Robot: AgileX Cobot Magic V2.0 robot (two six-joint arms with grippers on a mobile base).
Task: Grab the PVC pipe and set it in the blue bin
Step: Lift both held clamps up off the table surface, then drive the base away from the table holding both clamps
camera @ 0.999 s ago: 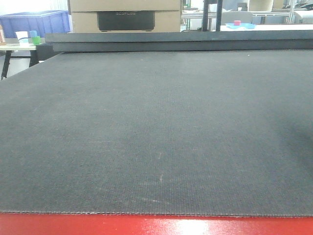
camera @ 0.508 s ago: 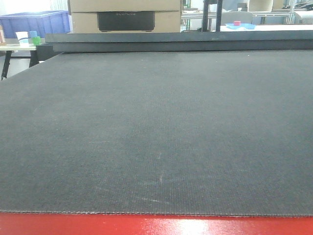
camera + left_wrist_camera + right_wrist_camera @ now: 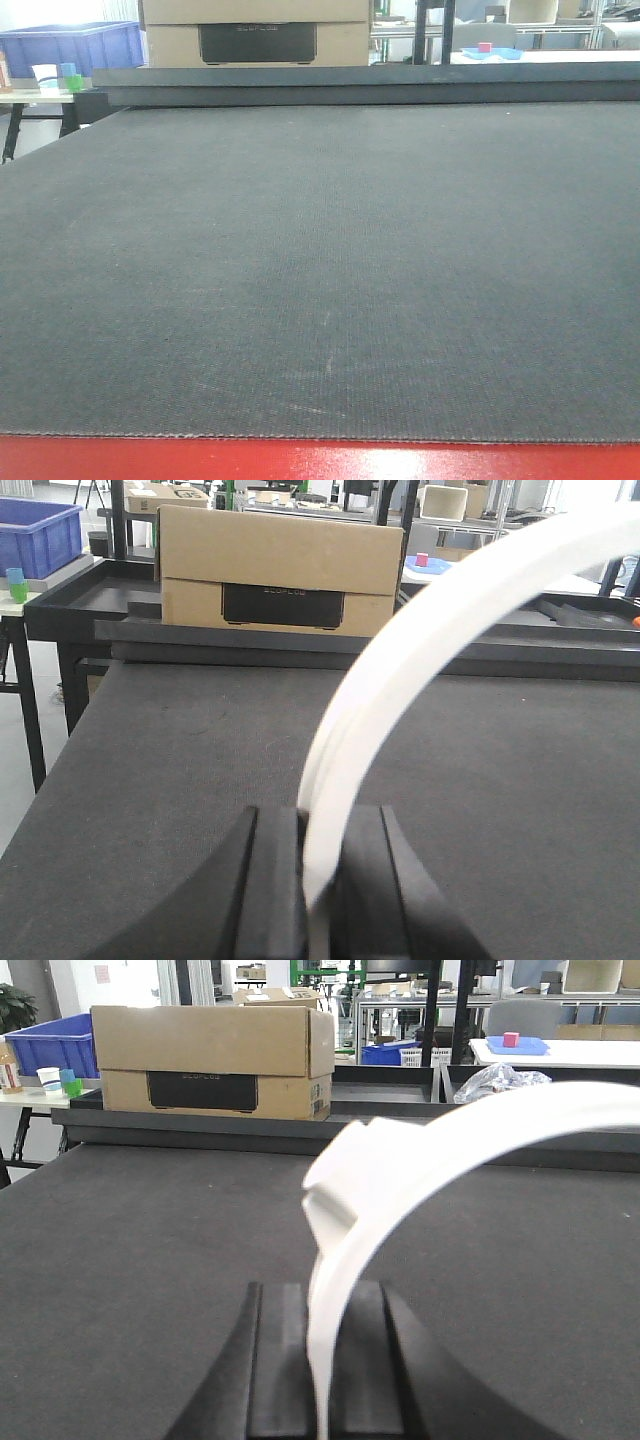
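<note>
- Nothing has moved in the front view over the last second: the dark bench point(image 3: 320, 280) looks the same, with no arm or pipe in view. The cardboard box point(image 3: 255, 30) sits at 12 o'clock and the blue bin point(image 3: 70, 45) at 10 o'clock, off the bench.
- Left wrist view: the left claw point(image 3: 318, 825) at 6 o'clock is clenched on the white PVC pipe point(image 3: 400, 670), which rises from between its black fingers point(image 3: 275, 880) and arcs toward 2 o'clock. The blue bin point(image 3: 35, 535) is at 10 o'clock, well apart.
- Right wrist view: the right claw point(image 3: 320, 1300) likewise grips the PVC pipe point(image 3: 420, 1160), which curves up toward 3 o'clock and has a stepped ridge near 12 o'clock. The blue bin point(image 3: 50, 1045) is at 10 o'clock.
</note>
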